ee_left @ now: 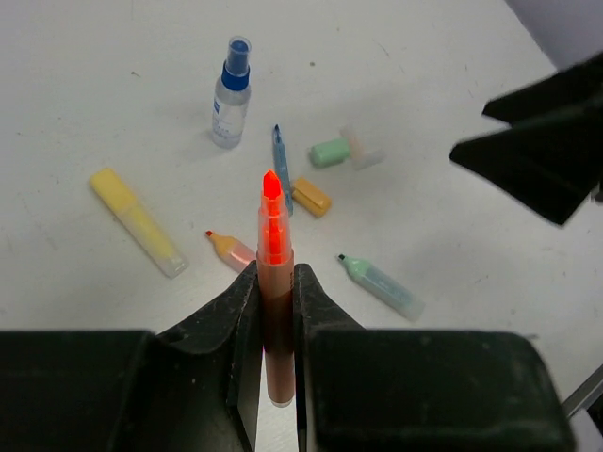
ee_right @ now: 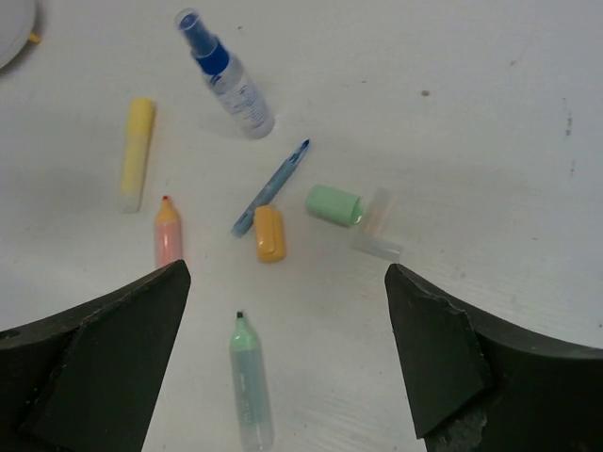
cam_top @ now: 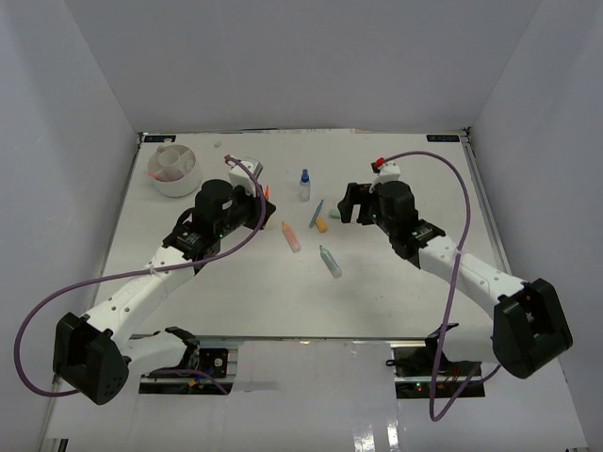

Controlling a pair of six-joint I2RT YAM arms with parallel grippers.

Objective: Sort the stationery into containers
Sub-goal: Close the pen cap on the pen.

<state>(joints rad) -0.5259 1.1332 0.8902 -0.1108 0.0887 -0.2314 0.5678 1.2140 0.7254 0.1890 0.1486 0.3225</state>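
Observation:
My left gripper (ee_left: 275,273) is shut on an orange marker (ee_left: 273,240) that points up and away, held above the table. Below it lie a yellow marker (ee_left: 138,222), a pink marker (ee_left: 233,250), a teal marker (ee_left: 382,285), a blue pen (ee_left: 282,168), an orange eraser (ee_left: 311,197), a green cap (ee_left: 331,153) and a blue-capped bottle (ee_left: 231,94). My right gripper (ee_right: 285,275) is open and holds nothing, above the teal marker (ee_right: 250,381) and near the eraser (ee_right: 269,234). The white divided tub (cam_top: 174,169) stands at the far left.
A clear plastic piece (ee_right: 377,231) lies against the green cap (ee_right: 334,203). White walls close in the table on three sides. The purple cables of both arms loop over the near half. The two grippers face each other across the scattered items.

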